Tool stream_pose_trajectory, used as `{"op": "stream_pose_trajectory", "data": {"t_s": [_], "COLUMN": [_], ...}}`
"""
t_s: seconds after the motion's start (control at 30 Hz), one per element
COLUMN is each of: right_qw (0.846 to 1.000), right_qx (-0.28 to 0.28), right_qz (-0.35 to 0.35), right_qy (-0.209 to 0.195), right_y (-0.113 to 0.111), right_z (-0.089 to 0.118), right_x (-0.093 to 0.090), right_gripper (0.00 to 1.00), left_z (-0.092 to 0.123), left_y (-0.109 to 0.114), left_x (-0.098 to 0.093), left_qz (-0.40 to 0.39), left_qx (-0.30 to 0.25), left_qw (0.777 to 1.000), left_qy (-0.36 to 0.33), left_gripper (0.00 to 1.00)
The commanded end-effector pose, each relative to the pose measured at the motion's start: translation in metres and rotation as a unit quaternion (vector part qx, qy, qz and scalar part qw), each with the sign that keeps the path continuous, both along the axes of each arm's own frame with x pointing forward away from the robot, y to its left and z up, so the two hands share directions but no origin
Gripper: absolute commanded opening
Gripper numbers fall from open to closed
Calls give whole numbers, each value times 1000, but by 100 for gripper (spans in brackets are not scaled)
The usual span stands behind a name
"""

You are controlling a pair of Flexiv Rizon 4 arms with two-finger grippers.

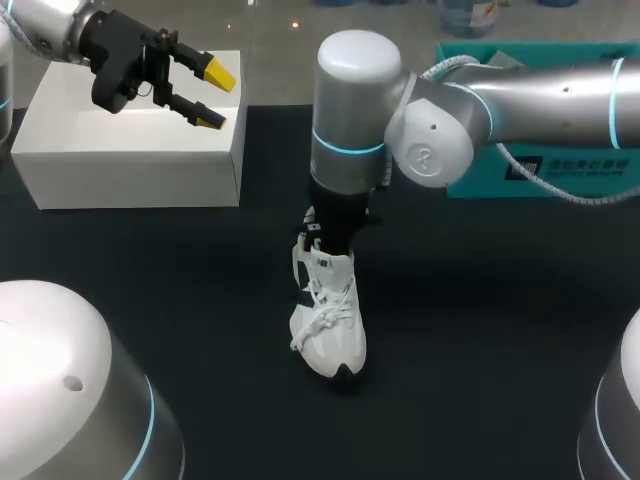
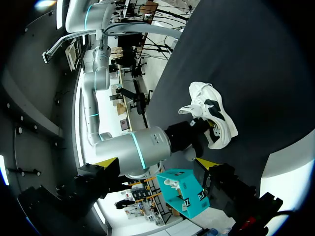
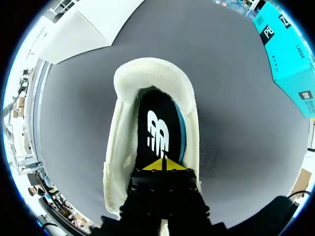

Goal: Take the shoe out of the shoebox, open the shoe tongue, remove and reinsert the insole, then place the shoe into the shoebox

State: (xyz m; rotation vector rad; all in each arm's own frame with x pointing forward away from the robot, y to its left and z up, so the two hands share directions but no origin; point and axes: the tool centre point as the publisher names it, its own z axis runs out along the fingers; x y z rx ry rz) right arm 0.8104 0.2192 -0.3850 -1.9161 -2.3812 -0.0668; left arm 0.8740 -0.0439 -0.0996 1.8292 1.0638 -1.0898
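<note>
My right tool (image 3: 161,164), tips pressed together on nothing, sits inside the white shoe (image 3: 153,73) on the counter (image 1: 500,320), touching the black insole (image 3: 158,132) just ahead: reinsertion, I judge, next pressing it flat; my left tool (image 1: 213,96) hangs released, well away.

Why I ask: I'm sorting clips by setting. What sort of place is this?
Likely a robotics lab bench: left arm and right arm over a black table, right end effector inside a white shoe, teal shoebox nearby.

The black table (image 1: 480,330) lies open around the white lace-up sneaker (image 1: 328,320). A white rectangular box (image 1: 120,160) and a teal cardboard shoebox (image 1: 590,175) block its far corners.
</note>
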Motion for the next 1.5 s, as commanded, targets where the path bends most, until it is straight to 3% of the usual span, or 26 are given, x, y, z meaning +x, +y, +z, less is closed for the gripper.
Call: {"op": "stream_pose_trajectory", "data": {"t_s": [0.03,0.37,0.53,0.7,0.83,1.23,1.5], "right_qw": [1000,999,1000,999,999,995,997], "right_qx": [5,15,12,-5,-17,-49,-33], "right_qz": [5,16,17,19,21,32,38], "right_qy": [9,25,15,-28,-42,-79,-59], "right_y": [7,17,16,12,8,5,16], "right_z": [-17,-34,-16,13,16,-2,-26], "right_x": [5,3,0,6,17,46,43], "right_gripper": [0,0,0,0,0,0,0], "left_z": [0,0,0,0,0,0,0], "left_y": [0,0,0,0,0,0,0], "left_x": [1,1,1,1,1,1,1], "left_qz": [-2,-2,-2,-2,-2,-2,-2], "left_qx": [2,2,2,2,2,2,2], "left_qw": [1000,1000,1000,1000,1000,1000,1000], "left_qy": [0,0,0,0,0,0,0], "left_gripper": [100,100,100,100,100,100,100]}}
